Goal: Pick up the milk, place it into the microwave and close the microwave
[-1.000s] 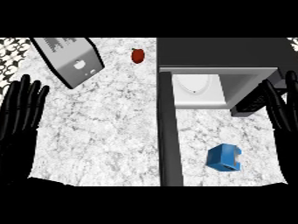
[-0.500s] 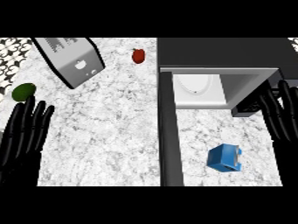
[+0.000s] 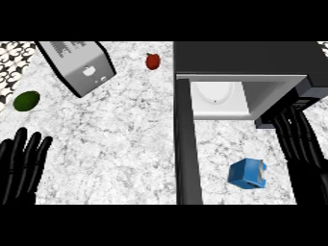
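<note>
Milk (image 3: 248,173): small blue carton on counter (image 3: 124,144), in front of open microwave (image 3: 251,72), just left of right hand (image 3: 305,149). Likely light, stiff-sided, may dent; best taken across flat sides (low, near middle). No readable writing on carton. Right hand's fingers straight, holding nothing. Left hand (image 3: 17,166) open at lower left, resting.

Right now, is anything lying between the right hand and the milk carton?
No. In the head view only bare marble counter separates the right hand from the blue milk carton.
</note>
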